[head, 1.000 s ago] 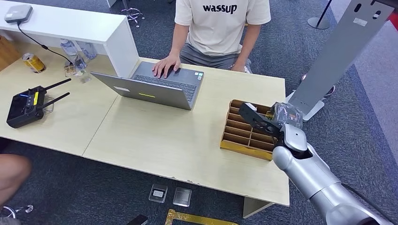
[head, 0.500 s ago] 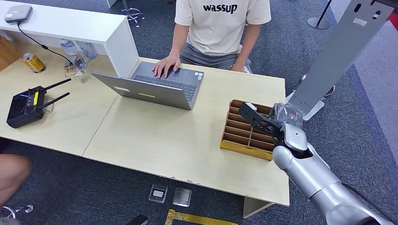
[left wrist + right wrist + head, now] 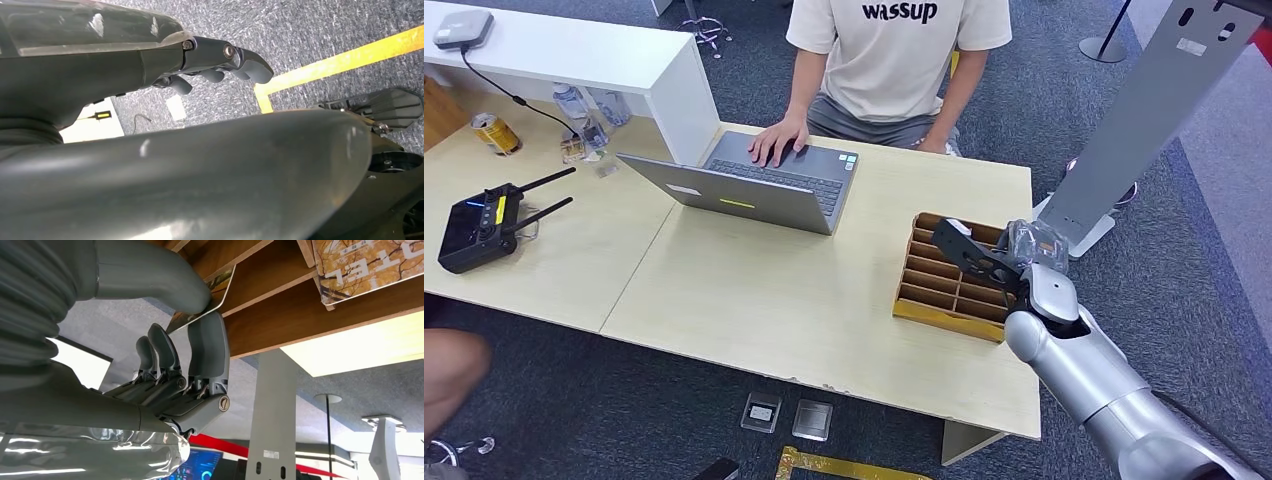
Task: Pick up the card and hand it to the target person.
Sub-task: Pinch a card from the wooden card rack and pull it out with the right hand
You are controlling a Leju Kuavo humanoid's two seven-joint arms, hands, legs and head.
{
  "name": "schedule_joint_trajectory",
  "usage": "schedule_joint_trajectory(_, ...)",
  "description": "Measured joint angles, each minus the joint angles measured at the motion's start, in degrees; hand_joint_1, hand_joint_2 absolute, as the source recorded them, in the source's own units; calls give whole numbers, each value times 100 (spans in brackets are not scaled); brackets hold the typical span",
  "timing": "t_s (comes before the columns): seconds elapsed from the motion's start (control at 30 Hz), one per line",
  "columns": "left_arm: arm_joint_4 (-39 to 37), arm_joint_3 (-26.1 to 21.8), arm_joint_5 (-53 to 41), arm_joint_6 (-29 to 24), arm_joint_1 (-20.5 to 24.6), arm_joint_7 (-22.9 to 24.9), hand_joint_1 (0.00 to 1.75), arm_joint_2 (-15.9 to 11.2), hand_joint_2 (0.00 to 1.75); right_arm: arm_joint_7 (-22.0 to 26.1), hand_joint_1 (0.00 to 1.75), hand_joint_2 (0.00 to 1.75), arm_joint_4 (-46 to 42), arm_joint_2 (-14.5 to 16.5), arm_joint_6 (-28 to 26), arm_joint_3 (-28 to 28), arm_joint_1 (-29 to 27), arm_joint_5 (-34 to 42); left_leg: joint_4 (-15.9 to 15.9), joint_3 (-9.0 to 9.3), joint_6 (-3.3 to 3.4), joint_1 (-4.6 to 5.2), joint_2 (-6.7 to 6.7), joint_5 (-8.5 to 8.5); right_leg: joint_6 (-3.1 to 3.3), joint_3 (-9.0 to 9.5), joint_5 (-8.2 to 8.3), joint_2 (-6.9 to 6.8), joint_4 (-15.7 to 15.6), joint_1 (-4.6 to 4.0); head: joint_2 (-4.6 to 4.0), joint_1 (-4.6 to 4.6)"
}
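The right robot hand (image 3: 984,262) reaches over the wooden divided tray (image 3: 929,285) at the right end of the light wood table (image 3: 754,290). In the right wrist view its thumb (image 3: 150,275) and a finger (image 3: 207,347) pinch the edge of a card (image 3: 205,300) that is partly inside one of the tray's slots; the other fingers lie side by side next to it. Another card (image 3: 370,265) with an autumn-leaf print sits in a neighbouring slot. The left robot hand (image 3: 220,62) hangs over grey carpet with a yellow floor line (image 3: 340,57), fingers curled loosely inward with nothing in them. Across the table sits a person in a cream T-shirt (image 3: 894,50), one hand (image 3: 776,140) on the keyboard of an open grey laptop (image 3: 744,185). Further left on the table lie a black remote controller (image 3: 479,225) with two antennas and a drink can (image 3: 496,133).
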State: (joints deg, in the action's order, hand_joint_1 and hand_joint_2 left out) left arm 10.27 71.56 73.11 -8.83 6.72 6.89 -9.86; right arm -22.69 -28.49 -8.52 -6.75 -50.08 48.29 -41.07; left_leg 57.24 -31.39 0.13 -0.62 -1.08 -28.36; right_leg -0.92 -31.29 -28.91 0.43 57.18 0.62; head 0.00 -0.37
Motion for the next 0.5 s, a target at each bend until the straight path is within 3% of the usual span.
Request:
schedule_joint_trajectory(0.1,0,0,0,1,0,5,0,0,0,1,131,175,4,0,16,-2,-2,-2,0,0,0,0,0,0,0,0,0,0,0,0,0,0)
schedule_joint_trajectory(0.5,0,0,0,1,0,-9,0,-14,0,2,127,175,14,2,15,-4,-5,4,0,0,0,0,0,0,0,0,0,0,0,0,0,0)
